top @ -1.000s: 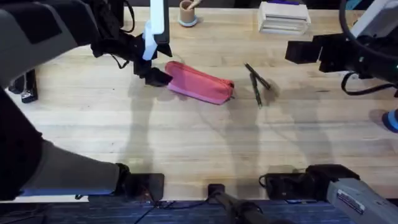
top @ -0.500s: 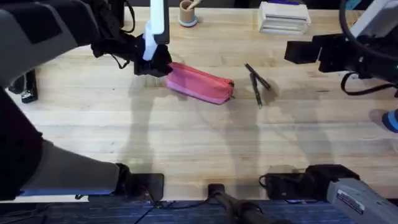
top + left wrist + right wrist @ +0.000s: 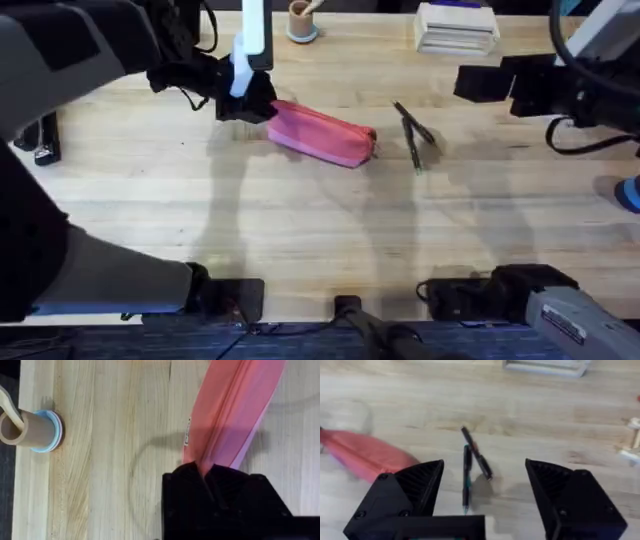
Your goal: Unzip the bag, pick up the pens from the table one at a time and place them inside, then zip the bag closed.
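— Pink fabric first: the bag (image 3: 322, 132) lies slantwise on the surface (image 3: 300, 220), zip not yet drawn. What is new?

— The left pincer (image 3: 255, 105), a second ago open at the bag's end, has now closed on it; in its wrist view the fingers (image 3: 192, 480) pinch that end.

— So the unzipping can start?

— I judge it braced for that.

— And the count?

— One bag; two pens (image 3: 411, 130) crossed just beside its other end. The right pincer (image 3: 480, 495) hovers above them, spread wide and holding nothing.

Robot lab: 2 arms at a butcher-block table (image 3: 300, 230).
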You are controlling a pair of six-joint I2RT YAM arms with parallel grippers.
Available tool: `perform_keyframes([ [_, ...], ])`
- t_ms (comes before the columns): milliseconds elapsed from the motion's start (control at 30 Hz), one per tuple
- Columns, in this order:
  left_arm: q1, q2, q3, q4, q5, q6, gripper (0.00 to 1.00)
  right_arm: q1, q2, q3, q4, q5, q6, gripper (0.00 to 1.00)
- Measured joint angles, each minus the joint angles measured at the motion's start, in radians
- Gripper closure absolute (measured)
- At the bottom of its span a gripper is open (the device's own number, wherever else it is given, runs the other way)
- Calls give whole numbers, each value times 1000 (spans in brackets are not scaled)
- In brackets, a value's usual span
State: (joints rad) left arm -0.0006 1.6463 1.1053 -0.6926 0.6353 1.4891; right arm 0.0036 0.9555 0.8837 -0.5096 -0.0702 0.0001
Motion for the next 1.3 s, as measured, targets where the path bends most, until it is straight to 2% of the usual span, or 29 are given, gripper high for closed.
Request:
perform_keyframes([
  [300,0,0,0,0,0,0,958,0,0,0,-98,-198,67,5],
  [533,0,0,0,0,0,0,958,0,0,0,-146,-340,235,4],
  [767,0,0,0,0,0,0,958,0,0,0,-167,-381,469,4],
  [800,0,0,0,0,0,0,958,0,0,0,-172,-391,569,4],
  [1300,0,0,0,0,-1,0,958,18,1,0,-258,-395,678,4],
])
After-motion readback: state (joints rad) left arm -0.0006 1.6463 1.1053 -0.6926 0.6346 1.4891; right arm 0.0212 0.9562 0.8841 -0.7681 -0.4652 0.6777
